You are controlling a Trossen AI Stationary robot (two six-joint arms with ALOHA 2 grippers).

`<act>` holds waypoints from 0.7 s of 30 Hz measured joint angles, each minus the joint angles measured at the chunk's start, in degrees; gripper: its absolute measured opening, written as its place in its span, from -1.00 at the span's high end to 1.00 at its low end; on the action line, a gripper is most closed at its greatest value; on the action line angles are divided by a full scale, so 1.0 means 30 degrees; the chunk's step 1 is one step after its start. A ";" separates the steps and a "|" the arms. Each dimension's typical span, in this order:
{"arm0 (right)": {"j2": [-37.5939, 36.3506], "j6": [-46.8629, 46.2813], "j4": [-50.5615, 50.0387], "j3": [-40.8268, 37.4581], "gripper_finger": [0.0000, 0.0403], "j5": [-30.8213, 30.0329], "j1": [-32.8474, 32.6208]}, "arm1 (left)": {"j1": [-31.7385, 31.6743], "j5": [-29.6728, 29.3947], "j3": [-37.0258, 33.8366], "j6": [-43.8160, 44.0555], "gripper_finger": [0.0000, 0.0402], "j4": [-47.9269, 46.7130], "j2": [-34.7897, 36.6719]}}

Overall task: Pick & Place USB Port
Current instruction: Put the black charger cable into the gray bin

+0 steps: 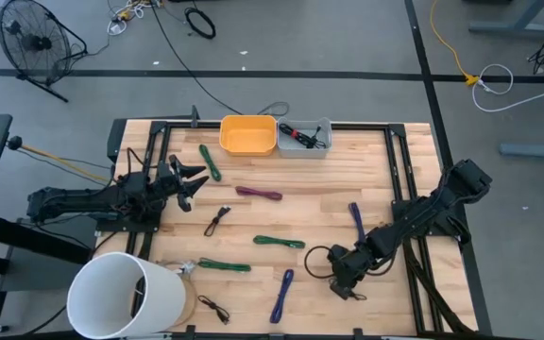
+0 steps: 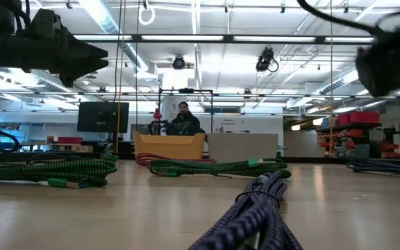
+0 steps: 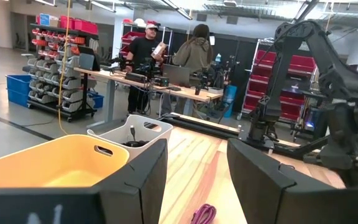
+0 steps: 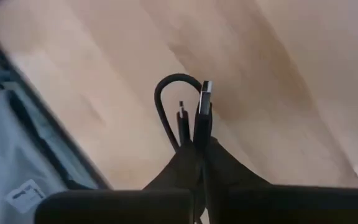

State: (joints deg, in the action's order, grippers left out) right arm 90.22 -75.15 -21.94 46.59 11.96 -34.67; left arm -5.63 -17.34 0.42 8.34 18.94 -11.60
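A black USB cable [image 4: 197,118], coiled in a small bundle, is in my right gripper [image 1: 340,272] near the table's near edge, right of the middle; the gripper is shut on it. In the right wrist view a plug [image 4: 205,93] and a bent loop [image 4: 166,87] stick out past the fingertips. In the high view a black loop [image 1: 315,257] shows just left of the gripper. My left gripper [image 1: 193,181] hovers open at the table's left side, touching nothing. The orange bin [image 1: 247,135] and the grey bin [image 1: 304,138] stand at the far edge. My right gripper pinches the black USB cable's bundled strands [image 4: 199,144] between its two fingers. The plug end and a loop reach out beyond the fingertips. The fingers [image 4: 229,168] hide the rest of the bundle. Whether any of the cable rests on the table cannot be told.
Several loose cables lie across the wood: green [image 1: 279,242], purple [image 1: 259,194], blue [image 1: 282,296] and black [image 1: 217,220]. A large white cylinder [image 1: 126,295] stands at the near left corner. The grey bin holds cables. People stand at benches beyond the table [image 3: 148,50].
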 joint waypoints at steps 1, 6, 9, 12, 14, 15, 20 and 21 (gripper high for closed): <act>-0.0099 0.0372 -0.0739 0.0352 0.98 0.0010 0.0165 | 0.0000 0.0000 -0.0002 0.0000 0.13 0.0000 -0.0004; -0.0606 0.2696 -0.5419 0.2498 0.99 -0.1181 0.1349 | -0.0007 0.0000 0.0001 0.0000 0.13 0.0000 -0.0004; -0.0868 0.4212 -0.7910 0.3553 0.99 -0.2689 0.2186 | -0.0002 0.0000 -0.0006 0.0000 0.13 0.0000 -0.0004; -0.1293 0.6149 -0.9566 0.4319 0.99 -0.4351 0.3280 | -0.0007 0.0000 0.0000 0.0002 0.13 -0.0031 -0.0004; -0.1454 0.7304 -1.0217 0.4541 1.00 -0.5485 0.4366 | -0.0004 0.0000 -0.0002 0.0075 0.13 -0.0036 -0.0001; -0.1531 0.8033 -1.0383 0.4569 1.00 -0.5933 0.5009 | -0.0007 0.0000 -0.0005 0.0093 0.13 -0.0049 0.0002; -0.2022 1.2151 -1.0354 0.4591 1.00 -0.7376 0.8573 | -0.0007 0.0004 -0.0002 0.0138 0.13 -0.0129 0.0001; -0.2115 1.2950 -1.0282 0.4591 1.00 -0.7629 0.9323 | -0.0007 0.0006 0.0001 0.0138 0.13 -0.0134 0.0000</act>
State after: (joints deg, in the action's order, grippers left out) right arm 83.88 -36.30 -52.79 60.36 -10.93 -6.70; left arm -5.65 -17.33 0.43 8.75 18.54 -11.60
